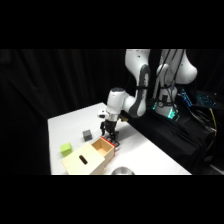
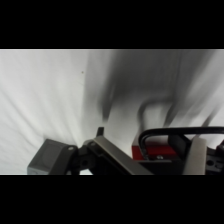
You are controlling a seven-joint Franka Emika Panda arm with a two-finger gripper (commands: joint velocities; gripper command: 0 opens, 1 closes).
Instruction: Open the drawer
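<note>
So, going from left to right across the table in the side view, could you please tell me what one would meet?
green cube → grey cube → drawer, pulled partly out of its tan box → gripper at the drawer's red front.

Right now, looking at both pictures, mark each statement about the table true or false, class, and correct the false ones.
1. The drawer is partly pulled out of the wooden box. True.
2. The gripper is right at the drawer's red front. True.
3. The green cube lies inside the drawer. False: it sits on the table, beside the box.
4. The grey cube rests on top of the box. False: it stands on the table, apart from the box.
5. The drawer's handle is a black loop. True.
</note>
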